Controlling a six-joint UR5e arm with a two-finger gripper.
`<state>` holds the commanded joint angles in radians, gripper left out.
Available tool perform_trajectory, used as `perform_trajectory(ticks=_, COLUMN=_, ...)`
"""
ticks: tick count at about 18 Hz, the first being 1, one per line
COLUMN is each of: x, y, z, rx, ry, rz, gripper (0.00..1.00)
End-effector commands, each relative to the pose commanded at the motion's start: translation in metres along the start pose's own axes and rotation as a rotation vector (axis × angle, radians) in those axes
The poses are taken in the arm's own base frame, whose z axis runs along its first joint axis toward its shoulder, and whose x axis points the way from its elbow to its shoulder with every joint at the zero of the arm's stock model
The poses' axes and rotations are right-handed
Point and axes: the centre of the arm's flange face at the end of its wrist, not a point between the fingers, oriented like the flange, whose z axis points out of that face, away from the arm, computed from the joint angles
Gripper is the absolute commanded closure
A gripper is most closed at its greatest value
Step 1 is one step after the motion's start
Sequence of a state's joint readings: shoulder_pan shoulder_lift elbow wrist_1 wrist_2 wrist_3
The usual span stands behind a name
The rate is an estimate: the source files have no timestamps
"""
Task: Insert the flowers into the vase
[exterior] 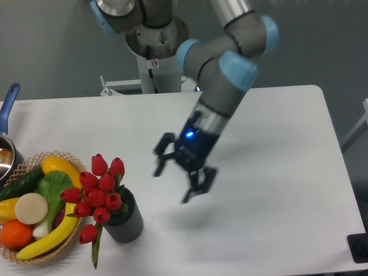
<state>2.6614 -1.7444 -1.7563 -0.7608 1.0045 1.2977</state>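
The flowers [98, 192], a bunch of glossy red tulip buds with green stems, stand in the vase [125, 221], a short dark grey ribbed cylinder at the front left of the table. One bud and a long green leaf hang down over the vase's left side. My gripper [179, 173] is open and empty, hovering above the table to the right of the vase, well apart from the flowers. Its fingers [197, 183] point down and towards the front.
A woven wicker basket [69, 240] with plastic fruit and vegetables stands at the front left, touching the flowers' left side. A pot with a blue handle [8, 109] sits at the left edge. The white table [276, 201] extends to the right.
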Motion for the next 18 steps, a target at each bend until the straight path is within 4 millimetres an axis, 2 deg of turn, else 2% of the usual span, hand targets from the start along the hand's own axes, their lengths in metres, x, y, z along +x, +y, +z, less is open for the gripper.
perform_trajectory(ticks=2, x=0.0, y=0.007, z=-0.038, rx=-0.067, ry=-0.063, rz=-0.002, gripper=0.0)
perform_trajectory(ticks=5, x=0.002, y=0.011, z=-0.061, rx=-0.171, ry=-0.089, rz=0.019, gripper=0.0)
perform_trajectory(ticks=8, x=0.006, y=0.022, z=-0.072, rx=-0.302, ry=-0.076, rz=0.138, gripper=0.0)
perform_trajectory(ticks=10, x=0.011, y=0.026, z=-0.081, rx=-0.323, ry=-0.033, rz=0.201, gripper=0.0)
perform_trajectory(ticks=15, x=0.014, y=0.053, z=-0.112, rx=-0.359, ry=0.042, rz=0.333, gripper=0.0)
perform_trajectory(ticks=18, x=0.015, y=0.06, z=-0.117, rx=-0.363, ry=0.049, rz=0.345, gripper=0.0)
